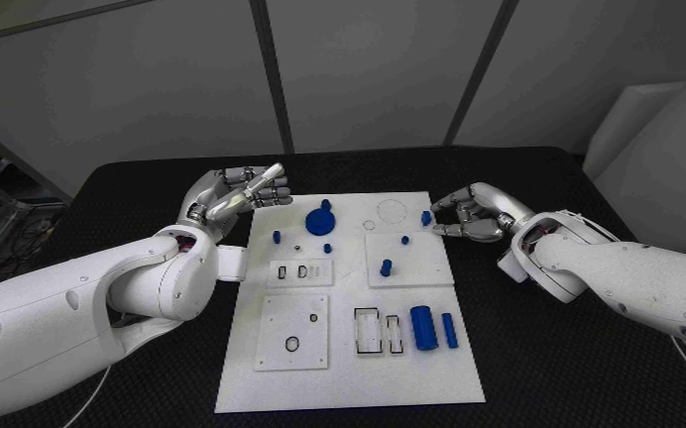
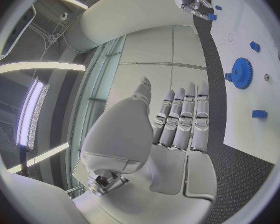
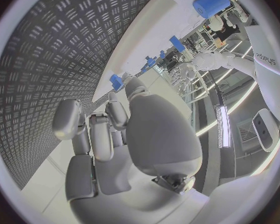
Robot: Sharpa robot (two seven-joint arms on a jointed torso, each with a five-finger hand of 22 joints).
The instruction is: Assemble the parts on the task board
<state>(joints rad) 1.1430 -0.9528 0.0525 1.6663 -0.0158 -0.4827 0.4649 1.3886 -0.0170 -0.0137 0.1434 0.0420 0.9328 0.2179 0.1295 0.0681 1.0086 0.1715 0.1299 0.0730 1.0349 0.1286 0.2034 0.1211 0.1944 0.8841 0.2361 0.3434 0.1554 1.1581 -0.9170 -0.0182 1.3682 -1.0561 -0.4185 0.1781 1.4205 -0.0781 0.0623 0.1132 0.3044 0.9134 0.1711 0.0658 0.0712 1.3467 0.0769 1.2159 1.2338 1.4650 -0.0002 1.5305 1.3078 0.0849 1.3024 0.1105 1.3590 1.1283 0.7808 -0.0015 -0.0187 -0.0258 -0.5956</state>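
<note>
The white task board point(image 1: 350, 369) lies in the middle of the black table. A blue gear point(image 1: 320, 220) point(image 2: 241, 73) and several small blue pegs point(image 1: 385, 267) stand on its far half. Two blue cylinders point(image 1: 434, 328) lie near the front right. My left hand point(image 1: 236, 195) point(image 2: 180, 122) hovers at the board's far left edge, fingers stretched out, holding nothing. My right hand point(image 1: 469, 212) point(image 3: 115, 134) sits at the far right edge with its fingers curled. Its fingertips hover beside a small blue peg point(image 1: 426, 218) point(image 3: 117, 80) point(image 2: 212, 16) just over the board's rim.
Raised white plates with slots and holes point(image 1: 293, 332) point(image 1: 379, 330) cover the board's near half. Black patterned table point(image 1: 572, 378) stretches free on both sides of the board. Grey wall panels stand behind the table.
</note>
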